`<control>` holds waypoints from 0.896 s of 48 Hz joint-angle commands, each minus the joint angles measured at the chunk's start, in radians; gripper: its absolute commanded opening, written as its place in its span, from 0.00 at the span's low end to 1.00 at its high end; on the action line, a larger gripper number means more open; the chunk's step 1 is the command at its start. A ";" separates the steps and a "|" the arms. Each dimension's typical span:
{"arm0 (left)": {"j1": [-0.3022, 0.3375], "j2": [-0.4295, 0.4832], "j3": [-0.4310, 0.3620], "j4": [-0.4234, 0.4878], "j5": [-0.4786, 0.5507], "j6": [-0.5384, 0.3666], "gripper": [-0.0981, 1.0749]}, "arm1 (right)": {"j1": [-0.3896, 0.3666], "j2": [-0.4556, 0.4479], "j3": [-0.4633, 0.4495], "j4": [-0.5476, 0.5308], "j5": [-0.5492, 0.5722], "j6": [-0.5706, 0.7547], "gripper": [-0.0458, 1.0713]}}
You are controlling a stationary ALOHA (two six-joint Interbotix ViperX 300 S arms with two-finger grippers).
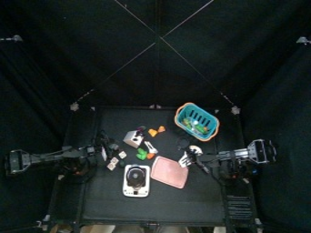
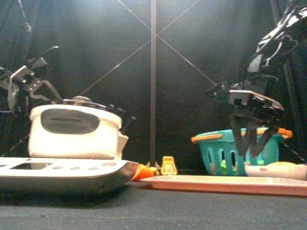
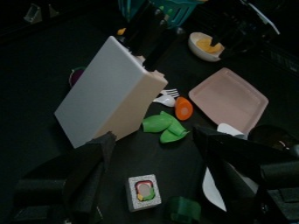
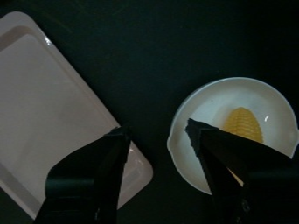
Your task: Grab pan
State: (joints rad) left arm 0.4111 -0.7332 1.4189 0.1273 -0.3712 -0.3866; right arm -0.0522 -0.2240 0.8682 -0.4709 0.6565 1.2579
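pink tray by bowl w/ corn; right hand open above

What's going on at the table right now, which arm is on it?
The right gripper hangs with open jaws above the gap between the pink tray and a small white pan holding a piece of corn; nothing is gripped yet. The left gripper rests on its own side near the knife block.
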 commanded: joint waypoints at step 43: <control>0.003 0.002 -0.015 0.000 -0.005 0.002 0.97 | -0.014 0.120 0.008 -0.040 -0.009 0.002 0.50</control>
State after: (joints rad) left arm 0.4111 -0.7332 1.4189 0.1273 -0.3712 -0.3866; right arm -0.0644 -0.0859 0.8928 -0.5077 0.6366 1.2579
